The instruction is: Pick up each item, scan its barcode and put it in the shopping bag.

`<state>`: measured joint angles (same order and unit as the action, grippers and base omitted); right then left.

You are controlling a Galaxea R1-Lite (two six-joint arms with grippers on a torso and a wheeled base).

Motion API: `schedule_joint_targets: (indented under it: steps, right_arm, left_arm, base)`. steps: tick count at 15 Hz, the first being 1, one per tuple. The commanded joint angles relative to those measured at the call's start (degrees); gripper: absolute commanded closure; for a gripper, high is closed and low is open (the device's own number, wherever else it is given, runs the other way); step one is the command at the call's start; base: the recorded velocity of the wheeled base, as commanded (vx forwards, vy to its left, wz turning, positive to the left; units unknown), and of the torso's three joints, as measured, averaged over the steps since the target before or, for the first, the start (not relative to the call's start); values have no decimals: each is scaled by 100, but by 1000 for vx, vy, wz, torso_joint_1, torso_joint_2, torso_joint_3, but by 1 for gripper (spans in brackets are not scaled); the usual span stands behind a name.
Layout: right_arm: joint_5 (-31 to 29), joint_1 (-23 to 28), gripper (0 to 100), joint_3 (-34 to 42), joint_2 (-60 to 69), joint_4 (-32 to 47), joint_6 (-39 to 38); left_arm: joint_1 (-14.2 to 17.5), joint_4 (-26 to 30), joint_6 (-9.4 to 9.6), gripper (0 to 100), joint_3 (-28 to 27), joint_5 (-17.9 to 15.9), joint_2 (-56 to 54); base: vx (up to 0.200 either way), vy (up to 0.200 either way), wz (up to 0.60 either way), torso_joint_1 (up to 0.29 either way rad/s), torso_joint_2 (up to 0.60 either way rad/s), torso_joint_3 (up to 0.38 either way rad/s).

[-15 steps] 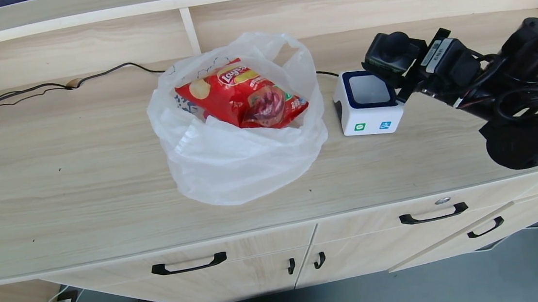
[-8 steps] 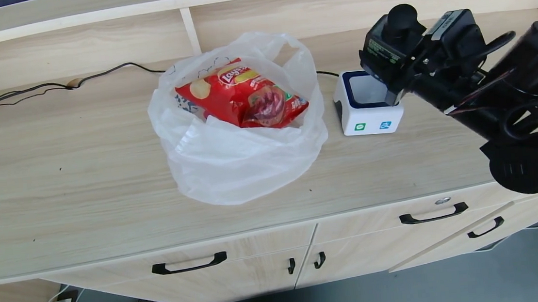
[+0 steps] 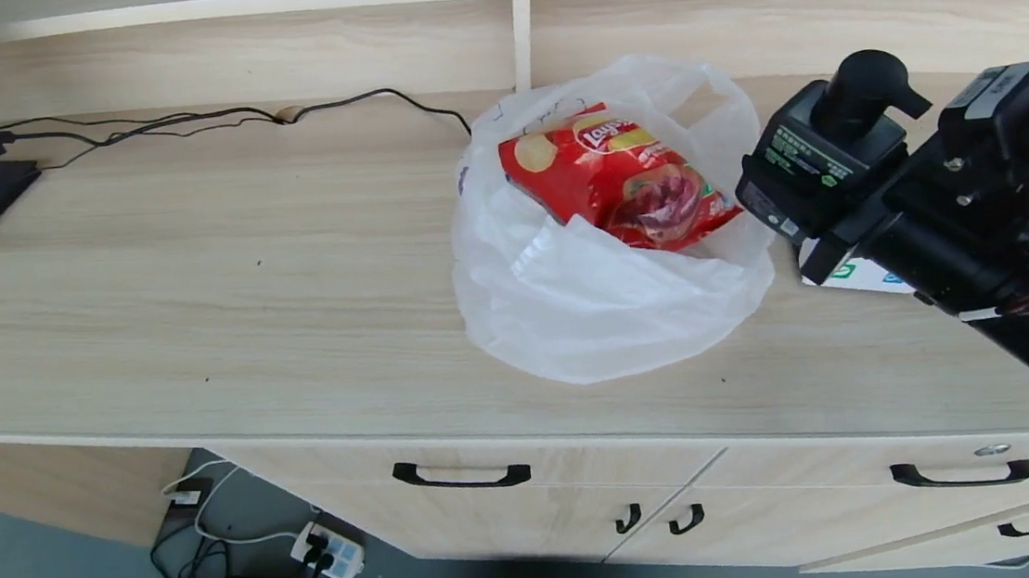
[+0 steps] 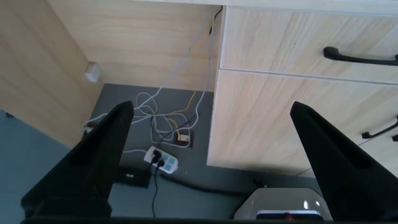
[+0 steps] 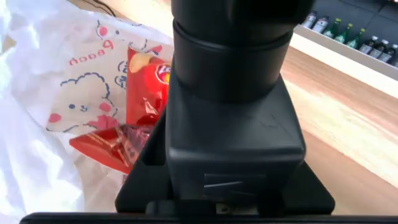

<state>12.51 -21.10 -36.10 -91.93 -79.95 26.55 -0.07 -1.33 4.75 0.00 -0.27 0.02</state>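
Black bottle [image 3: 824,155] is clamped in right gripper [image 3: 836,233], held above the counter [image 3: 197,279] just right of the shopping bag [image 3: 591,310]. Fingertips are masked by the bottle body. Chip bag [image 3: 621,177] is seen in the bag mouth. Scanner [image 3: 858,276] is mostly hidden behind the gripper. Left gripper [image 4: 211,124] is spread wide, by the counter's front edge.

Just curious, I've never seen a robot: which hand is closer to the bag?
Right. The right hand, holding a bottle, hangs beside the bag; the left hand is by the counter's front edge.
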Motion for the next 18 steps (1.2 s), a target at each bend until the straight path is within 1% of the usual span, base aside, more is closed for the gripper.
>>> schedule_joint_targets:
  steps: [1, 3, 4, 5, 7, 8, 10, 12, 14, 16, 18]
  right_arm:
    - [6, 159, 100, -11, 413, 14, -115]
    - [32, 809, 100, -11, 694, 58, -282]
    - [50, 950, 100, 59, 773, 111, -388]
    - [41, 941, 100, -3, 782, 190, -555]
    - [6, 678, 100, -170, 729, 445, -1117]
    - [-11, 396, 100, -345, 720, 788, -2031]
    - [-20, 396, 100, -627, 588, 1183, -2910]
    - [15, 414, 100, -1057, 140, 1209, -3613]
    - [85, 308, 100, -1374, -115, 1227, -3692]
    - [41, -412, 100, -1084, -211, 1218, -3877]
    - [6, -685, 100, -759, -308, 1201, -3833]
  left_arm:
    - [-1, -8, -1, 0, 0, 0, 6]
    - [-1, -8, -10, 0, 0, 0, 6]
    - [-1, -8, -10, 0, 0, 0, 6]
    - [-1, -8, -10, 0, 0, 0, 6]
    - [-1, -8, -10, 0, 0, 0, 6]
    - [-1, -8, -45, 0, 0, 9, 6]
    - [-1, -8, -45, 0, 0, 0, 6]
    - [-1, -8, -62, 0, 0, 0, 6]
    - [-1, -8, -62, 0, 0, 0, 6]
    - [-1, -8, -62, 0, 0, 0, 6]
    - [-1, -17, -62, 0, 0, 0, 6]
  base:
    - [0, 0, 600, -2, -7, 2]
    - [0, 0, 600, 51, -80, -34]
    - [0, 0, 0, 76, -124, -51]
    - [0, 0, 0, 76, -139, -56]
    - [0, 0, 0, 38, -67, -25]
    - [0, 0, 0, 0, 0, 0]
    - [0, 0, 0, 0, 0, 0]
    - [0, 0, 0, 0, 0, 0]
    - [0, 0, 0, 0, 0, 0]
    - [0, 0, 0, 0, 0, 0]
    - [0, 0, 0, 0, 0, 0]
